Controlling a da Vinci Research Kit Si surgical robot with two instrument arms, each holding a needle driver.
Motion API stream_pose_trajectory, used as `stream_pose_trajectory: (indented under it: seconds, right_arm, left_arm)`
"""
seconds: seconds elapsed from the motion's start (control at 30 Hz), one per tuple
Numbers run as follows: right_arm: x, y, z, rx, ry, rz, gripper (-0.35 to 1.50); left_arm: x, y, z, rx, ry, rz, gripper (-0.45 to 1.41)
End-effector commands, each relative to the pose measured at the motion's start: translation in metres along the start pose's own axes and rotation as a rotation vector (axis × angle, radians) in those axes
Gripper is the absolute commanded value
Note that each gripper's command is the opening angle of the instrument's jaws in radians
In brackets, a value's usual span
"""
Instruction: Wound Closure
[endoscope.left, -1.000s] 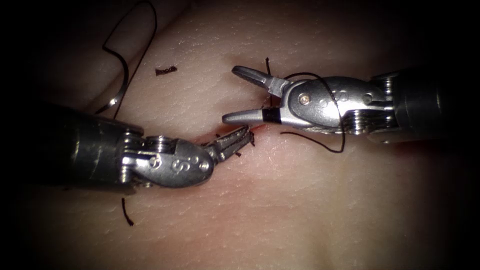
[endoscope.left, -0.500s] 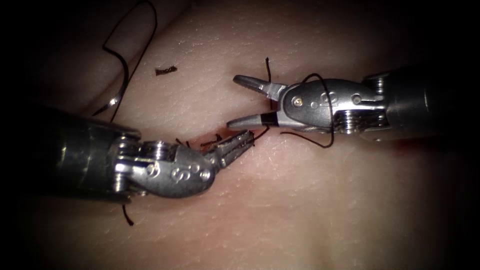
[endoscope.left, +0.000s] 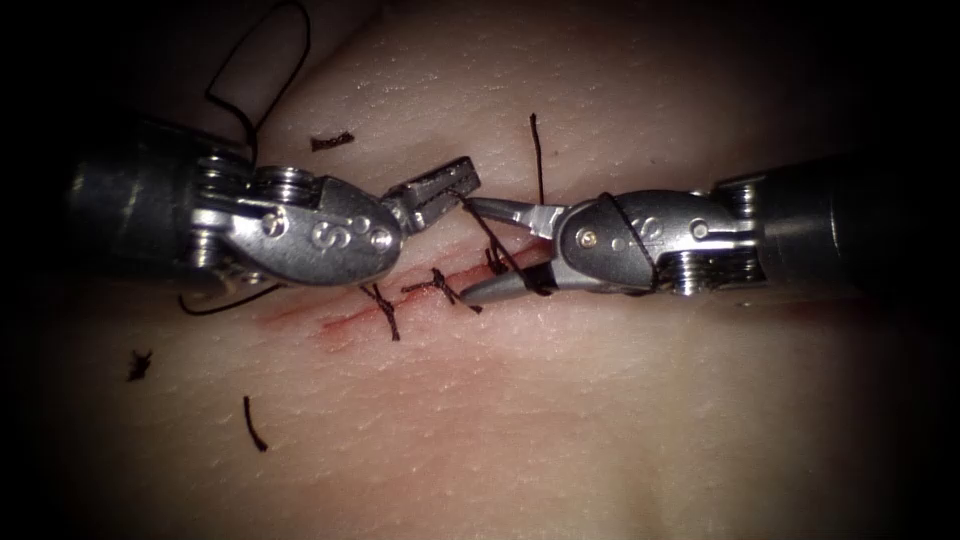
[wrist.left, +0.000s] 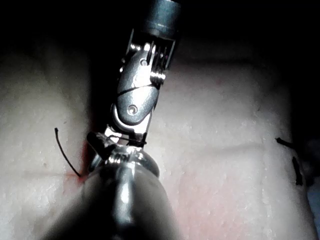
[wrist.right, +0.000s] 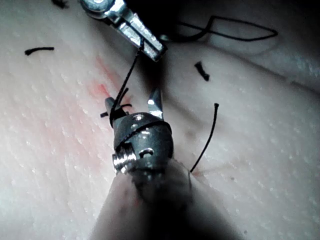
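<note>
The left tool (endoscope.left: 440, 188) sits above the cut (endoscope.left: 400, 300), which runs across the tissue (endoscope.left: 560, 420) with red fluid (endoscope.left: 300, 318) along it. Its jaws are pressed together on the thread (endoscope.left: 490, 238), pinching a strand that runs taut down and to the right, in between the jaws of the right tool (endoscope.left: 490, 245). From close behind the right arm the same strand (wrist.right: 127, 82) shows, stretched from the left tool's closed tip (wrist.right: 145, 42) down to the right tool (wrist.right: 132, 107).

The right tool's jaws are spread, 1 pointing up-left toward the left tool, the other lying low just beside the cut. They grip nothing, though thread loops over the tool's body behind the jaws.

3 stitches (endoscope.left: 385, 310) cross the cut between and beside the tools, their short ends sticking up. A loose tail (endoscope.left: 536, 160) stands up from the tissue above the right tool.

A long loop of thread (endoscope.left: 260, 70) trails off at the upper left, behind the left shaft. I cannot make out the needle itself from here.

Cut ends (endoscope.left: 330, 141) lie scattered on the tissue, 1 near the upper left, others (endoscope.left: 253, 425) well below the cut.
</note>
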Motion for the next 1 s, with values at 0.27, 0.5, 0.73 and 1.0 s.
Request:
stream_pose_trajectory:
  seconds: [0.27,0.5,0.73,1.0]
  right_arm:
    - [-0.0002,-0.0014,0.0011,0.070,0.028,-0.026,0.76]
    - [0.0000,-0.0016,0.0012,0.122,0.077,-0.042,0.71]
    - [-0.0001,-0.0017,0.0007,0.191,0.174,-0.038,0.69]
    - [-0.0013,-0.0015,-0.0012,0.229,0.286,0.004,0.66]
  left_arm:
    - [-0.0021,0.0000,0.0058,-0.105,-0.031,0.043,-0.45]
    - [-0.0029,0.0009,0.0077,-0.158,-0.040,0.061,-0.45]
    - [-0.0040,0.0029,0.0103,-0.242,-0.037,0.090,-0.45]
    - [-0.0056,0.0034,0.0099,-0.273,-0.022,0.113,-0.45]
